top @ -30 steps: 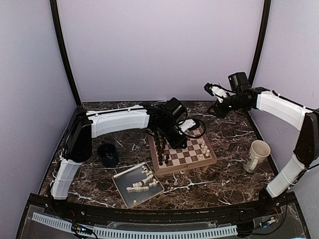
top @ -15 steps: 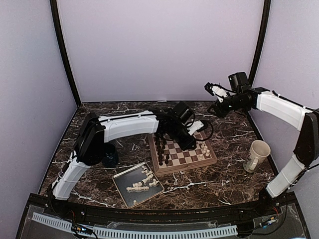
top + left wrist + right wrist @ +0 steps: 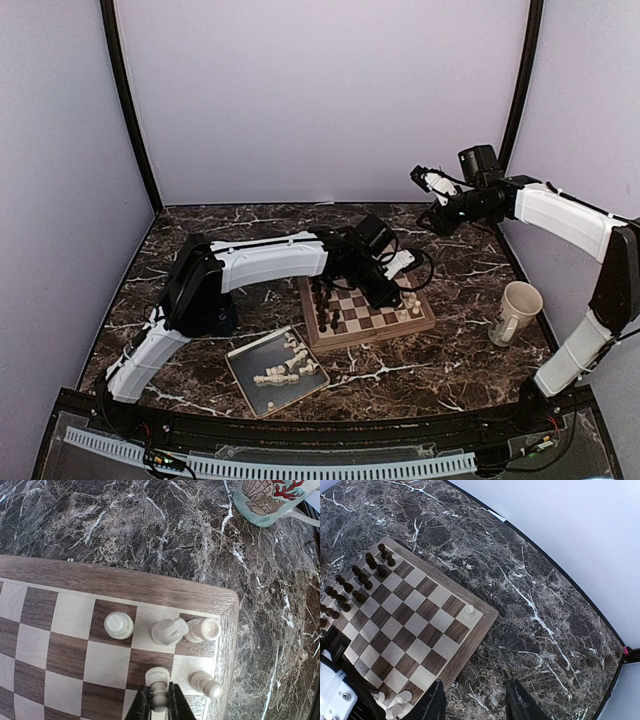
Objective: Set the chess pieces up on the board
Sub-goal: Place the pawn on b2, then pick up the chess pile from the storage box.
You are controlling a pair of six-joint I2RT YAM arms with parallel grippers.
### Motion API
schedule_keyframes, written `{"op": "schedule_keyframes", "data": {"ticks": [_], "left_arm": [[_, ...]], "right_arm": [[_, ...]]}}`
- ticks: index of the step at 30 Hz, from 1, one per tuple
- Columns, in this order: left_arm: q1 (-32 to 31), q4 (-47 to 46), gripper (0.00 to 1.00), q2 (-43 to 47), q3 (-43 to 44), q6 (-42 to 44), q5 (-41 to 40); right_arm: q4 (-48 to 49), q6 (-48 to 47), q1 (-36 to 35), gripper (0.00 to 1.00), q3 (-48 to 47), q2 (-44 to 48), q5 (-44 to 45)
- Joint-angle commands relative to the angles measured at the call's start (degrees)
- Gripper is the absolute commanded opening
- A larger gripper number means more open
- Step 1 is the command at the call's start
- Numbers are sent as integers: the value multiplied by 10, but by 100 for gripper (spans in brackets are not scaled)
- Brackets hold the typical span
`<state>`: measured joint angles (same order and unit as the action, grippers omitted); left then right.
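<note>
White piece (image 3: 159,682) at board's (image 3: 150,587) right edge
My left gripper (image 3: 159,706) clamps it upright, lower centre; right gripper (image 3: 475,705) splayed.

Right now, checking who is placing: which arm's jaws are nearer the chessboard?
Left. The left arm has its jaws low over the chessboard, at its right edge, shut on a white piece; the right arm holds its jaws open, raised above the table beyond the board's far corner.

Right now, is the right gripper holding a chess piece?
No, the right gripper is open, with only bare marble table showing between its jaws.
</note>
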<state>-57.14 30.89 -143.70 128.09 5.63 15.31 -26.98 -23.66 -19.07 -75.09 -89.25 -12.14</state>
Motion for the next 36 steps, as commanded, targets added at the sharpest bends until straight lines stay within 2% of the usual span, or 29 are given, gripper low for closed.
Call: {"op": "schedule_keyframes", "data": {"ticks": [1, 15, 21, 24, 28, 34, 36], "left_arm": [[-2, 1, 10, -1, 19, -5, -10], [-2, 5, 31, 3, 26, -8, -11], [-2, 43, 36, 62, 15, -5, -25], [-2, 52, 37, 147, -61, -4, -53], [-2, 32, 33, 287, -243, -1, -79], [-2, 99, 30, 437, -427, -20, -131], [-2, 121, 30, 470, -479, -29, -126]], "right_arm": [[15, 3, 2, 42, 7, 15, -1], [13, 2, 2, 43, 8, 13, -5], [13, 2, 2, 43, 9, 15, -6], [14, 1, 2, 43, 11, 18, -7], [13, -1, 3, 43, 11, 20, -10], [11, 1, 3, 43, 9, 19, -20], [10, 0, 2, 43, 8, 17, -23]]}}
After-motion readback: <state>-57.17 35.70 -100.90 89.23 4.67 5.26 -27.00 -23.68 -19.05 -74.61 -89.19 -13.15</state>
